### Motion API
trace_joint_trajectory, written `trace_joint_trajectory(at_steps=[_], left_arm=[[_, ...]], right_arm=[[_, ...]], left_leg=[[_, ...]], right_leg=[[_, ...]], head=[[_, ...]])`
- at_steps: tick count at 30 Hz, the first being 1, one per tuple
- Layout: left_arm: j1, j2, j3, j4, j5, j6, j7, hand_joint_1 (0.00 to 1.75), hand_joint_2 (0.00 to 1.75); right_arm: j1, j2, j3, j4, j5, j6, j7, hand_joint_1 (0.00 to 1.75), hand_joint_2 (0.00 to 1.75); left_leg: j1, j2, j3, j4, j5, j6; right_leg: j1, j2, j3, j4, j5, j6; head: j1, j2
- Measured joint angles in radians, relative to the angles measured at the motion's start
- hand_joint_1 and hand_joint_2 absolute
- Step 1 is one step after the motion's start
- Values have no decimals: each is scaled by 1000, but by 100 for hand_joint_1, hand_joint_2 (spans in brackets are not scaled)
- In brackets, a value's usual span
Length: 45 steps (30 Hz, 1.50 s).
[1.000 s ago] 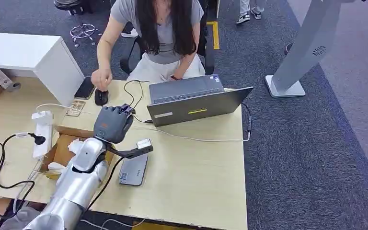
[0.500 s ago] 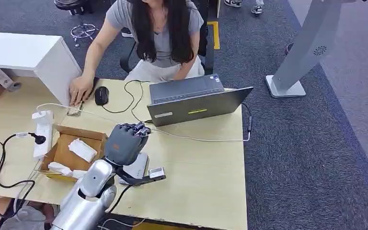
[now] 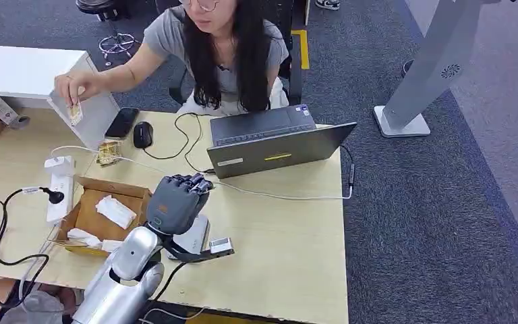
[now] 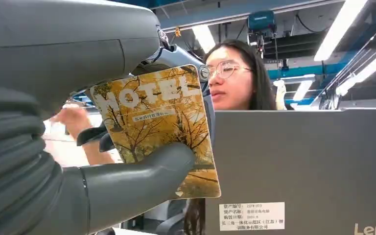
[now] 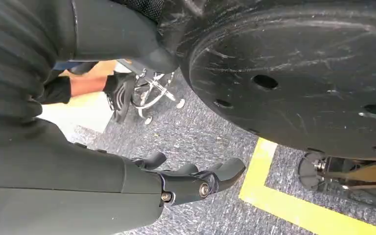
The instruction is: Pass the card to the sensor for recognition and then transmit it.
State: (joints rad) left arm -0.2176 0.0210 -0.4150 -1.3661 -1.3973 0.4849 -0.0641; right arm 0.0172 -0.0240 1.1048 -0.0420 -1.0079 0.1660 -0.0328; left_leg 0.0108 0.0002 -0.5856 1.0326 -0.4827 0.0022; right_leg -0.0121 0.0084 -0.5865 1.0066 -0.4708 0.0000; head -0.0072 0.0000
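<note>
Two robot hands are showing across the pictures. In the head view, the grey left hand (image 3: 175, 199) is hovering at lower centre-left of the frame over the pale wooden table (image 3: 290, 250), above a flat grey sensor box (image 3: 192, 239) that is lying on the tabletop. In the left wrist view, that hand (image 4: 78, 147) is gripping a yellow card printed with autumn trees and the word MOTEL (image 4: 161, 129), the thick thumb pressing across the card's face and darker fingers closing behind it. The card's printed face is turned away from the back of a grey open laptop (image 4: 298, 166), which in the head view is sitting at centre frame (image 3: 276, 142).

The right hand (image 5: 191, 183) is hanging over grey carpet with a yellow floor line (image 5: 293, 205); its dark fingers are curling loosely, apart from one another, holding nothing.

At upper centre of the head view, a person in a grey shirt (image 3: 219, 47) is sitting behind the table, raising a hand (image 3: 71, 88) at upper left that is pinching a second small card (image 3: 75, 112). A black mouse (image 3: 142, 134) and a black phone (image 3: 121, 123) are lying near the table's far edge, and an open cardboard box (image 3: 91, 216) is sitting at lower left.
</note>
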Motion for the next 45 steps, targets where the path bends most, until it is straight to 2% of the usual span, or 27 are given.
trace_joint_trajectory(at_steps=[45], left_arm=[[1,0,0,-1,0,0,0,175,175]], right_arm=[[0,0,0,1,0,0,0,0,175]], left_leg=[[0,0,0,0,0,0]], right_leg=[[0,0,0,0,0,0]], head=[[0,0]])
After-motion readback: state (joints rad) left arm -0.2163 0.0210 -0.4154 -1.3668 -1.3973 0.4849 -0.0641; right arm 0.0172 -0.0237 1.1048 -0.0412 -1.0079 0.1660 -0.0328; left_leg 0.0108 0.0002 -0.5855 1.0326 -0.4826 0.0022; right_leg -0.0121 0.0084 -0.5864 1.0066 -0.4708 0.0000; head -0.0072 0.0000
